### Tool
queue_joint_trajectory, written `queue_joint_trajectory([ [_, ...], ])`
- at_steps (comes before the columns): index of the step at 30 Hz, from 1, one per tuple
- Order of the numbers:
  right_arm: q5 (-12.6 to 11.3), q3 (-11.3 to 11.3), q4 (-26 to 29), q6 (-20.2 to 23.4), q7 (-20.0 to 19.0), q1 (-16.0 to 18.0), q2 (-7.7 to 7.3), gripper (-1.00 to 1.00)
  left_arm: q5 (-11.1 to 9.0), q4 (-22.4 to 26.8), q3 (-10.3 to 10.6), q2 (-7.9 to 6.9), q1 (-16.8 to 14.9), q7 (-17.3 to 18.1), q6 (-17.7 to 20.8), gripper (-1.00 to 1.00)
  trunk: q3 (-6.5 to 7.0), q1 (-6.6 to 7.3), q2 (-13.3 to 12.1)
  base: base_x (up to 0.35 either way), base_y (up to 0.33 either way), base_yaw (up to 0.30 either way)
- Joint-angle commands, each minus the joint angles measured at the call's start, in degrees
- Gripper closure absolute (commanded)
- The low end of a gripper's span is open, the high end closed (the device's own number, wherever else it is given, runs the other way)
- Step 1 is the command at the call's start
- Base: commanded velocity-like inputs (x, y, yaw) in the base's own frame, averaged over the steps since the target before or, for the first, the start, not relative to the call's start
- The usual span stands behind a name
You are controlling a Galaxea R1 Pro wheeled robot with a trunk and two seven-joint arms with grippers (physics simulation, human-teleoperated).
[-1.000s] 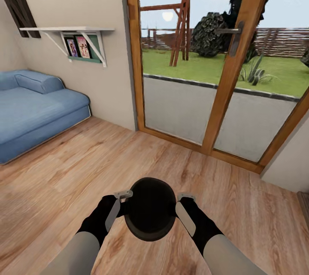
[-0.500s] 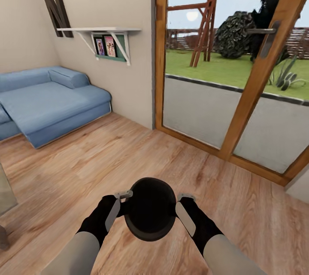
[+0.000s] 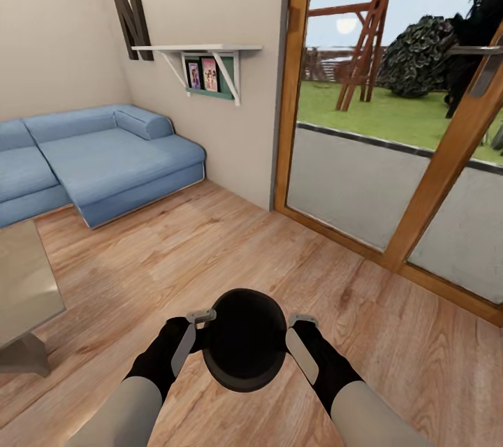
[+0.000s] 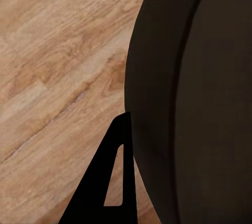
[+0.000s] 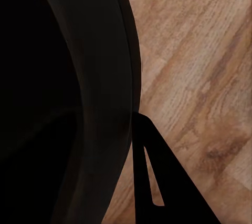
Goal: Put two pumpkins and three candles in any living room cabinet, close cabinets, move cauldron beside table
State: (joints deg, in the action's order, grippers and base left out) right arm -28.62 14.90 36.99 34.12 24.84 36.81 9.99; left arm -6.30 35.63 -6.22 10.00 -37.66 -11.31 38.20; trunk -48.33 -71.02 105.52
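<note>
Both of our arms carry the cauldron (image 3: 244,341) between them, low in front of the trunk at 6 o'clock in the head view. The left gripper (image 3: 190,335) presses against the pot's flank at 9 o'clock of it and the right gripper (image 3: 299,342) at 3 o'clock, so the black belly is squeezed from two sides rather than pinched by either one. In the left wrist view a dark finger (image 4: 113,182) lies against the curved wall of the cauldron (image 4: 189,98); in the right wrist view a finger (image 5: 152,182) does the same on the far side of the pot (image 5: 68,98). Whether each gripper's own two fingers stand apart or together we cannot tell.

We judge the step in hand to be the last one: bringing the cauldron to the table. A corner of the coffee table (image 3: 24,279), glossy grey-beige with an angled leg, sits at about 9 o'clock. The blue sofa (image 3: 105,160) stands beyond it at 10 o'clock, and the glass door (image 3: 391,147) with its wooden frame runs from 12 to 3 o'clock.

Next, we reckon, calls for turning toward 9 o'clock, rolling closer, then lowering the pot onto the table before the arms part evenly, lest it tip.
</note>
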Motion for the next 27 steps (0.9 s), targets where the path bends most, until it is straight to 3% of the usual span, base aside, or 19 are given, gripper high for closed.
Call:
queue_joint_trajectory([
  [1, -0.5, 0.6, 0.0, -0.3, 0.0, 0.0, 0.01, 1.0, -0.1, 0.0, -0.1, 0.0, 0.0, 0.0, 0.0, 1.0, 0.01, 0.0, 0.0, 0.0, 0.0, 0.01],
  [13, -0.5, 0.6, 0.0, -0.4, 0.0, 0.0, 0.01, 1.0, -0.1, 0.0, -0.1, 0.0, 0.0, 0.0, 0.0, 1.0, 0.01, 0.0, 0.0, 0.0, 0.0, 0.012],
  [27, -0.5, 0.6, 0.0, -0.3, 0.0, 0.0, 0.01, 1.0, -0.1, 0.0, -0.1, 0.0, 0.0, 0.0, 0.0, 1.0, 0.01, 0.0, 0.0, 0.0, 0.0, 0.262],
])
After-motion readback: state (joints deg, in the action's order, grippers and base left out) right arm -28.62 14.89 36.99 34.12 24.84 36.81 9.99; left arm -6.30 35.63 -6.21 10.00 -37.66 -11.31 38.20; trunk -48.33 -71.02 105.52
